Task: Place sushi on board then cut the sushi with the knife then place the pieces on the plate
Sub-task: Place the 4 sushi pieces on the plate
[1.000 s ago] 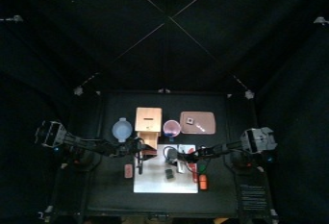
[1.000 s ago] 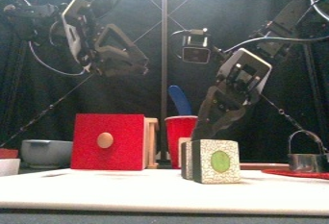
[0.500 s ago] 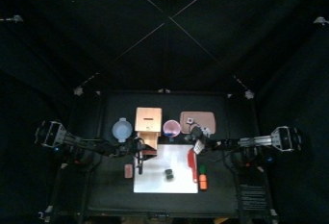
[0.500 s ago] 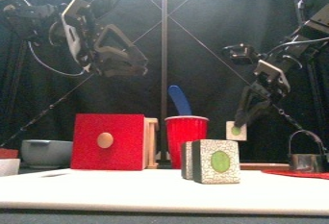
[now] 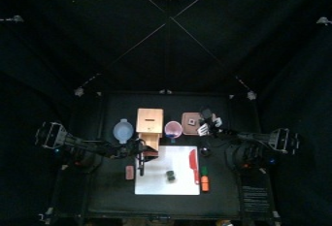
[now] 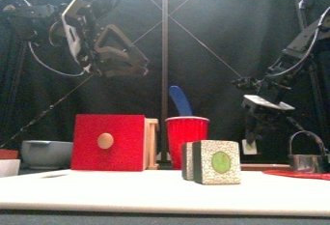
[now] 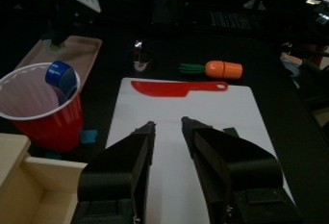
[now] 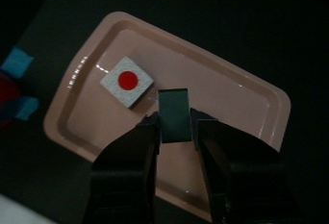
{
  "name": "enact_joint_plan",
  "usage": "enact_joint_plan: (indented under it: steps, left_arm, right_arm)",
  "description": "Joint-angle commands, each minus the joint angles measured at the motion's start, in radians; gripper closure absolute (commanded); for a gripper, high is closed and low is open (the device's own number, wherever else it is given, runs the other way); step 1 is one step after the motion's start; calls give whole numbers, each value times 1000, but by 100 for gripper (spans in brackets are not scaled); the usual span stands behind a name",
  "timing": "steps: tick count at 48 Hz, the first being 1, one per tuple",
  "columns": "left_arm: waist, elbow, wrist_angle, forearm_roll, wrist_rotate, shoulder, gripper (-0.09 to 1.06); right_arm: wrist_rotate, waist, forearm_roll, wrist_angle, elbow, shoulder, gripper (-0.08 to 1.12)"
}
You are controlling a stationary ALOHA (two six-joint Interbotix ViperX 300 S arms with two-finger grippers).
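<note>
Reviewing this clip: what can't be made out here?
- Whether the sushi piece in the right pincer touches the pink tray: right wrist view looks down on it; top view too small.
- The flat piece on the tray: front view shows only the tray's edge.
- Block count of the roll: end-on in front view, tiny in top view.

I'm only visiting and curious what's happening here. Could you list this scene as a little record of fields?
right gripper: over the pink tray, shut on a sushi piece
tray: red-centred piece already lying on it
white cutting board: sushi roll and red knife
left gripper: open, above the board
</note>
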Motion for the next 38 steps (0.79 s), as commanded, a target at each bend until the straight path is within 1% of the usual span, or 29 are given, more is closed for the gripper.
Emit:
enact_joint_plan:
  steps: [1, 6, 12, 21, 27, 34, 38]
  left_arm:
    - [5, -8, -9, 0, 0, -11, 26]
    - [9, -2, -9, 2, 0, -11, 26]
    - [20, 3, -9, 0, 0, -11, 26]
    - [21, 3, -9, 0, 0, -12, 26]
    - [21, 3, -9, 0, 0, -12, 26]
    - [21, 3, -9, 0, -2, -12, 26]
    - [21, 3, -9, 0, -2, -12, 26]
  right_arm:
    - [3, -35, 0, 0, -51, 46, 44]
    - [-2, -44, -9, -6, -91, 103, 43]
    - [2, -44, -69, -12, -124, 144, 41]
    - [0, -46, -94, -11, -143, 169, 27]
    - [0, -46, -98, -9, -133, 160, 21]
    - [0, -35, -80, -6, -110, 109, 20]
    - [0, 0, -67, -11, -98, 64, 20]
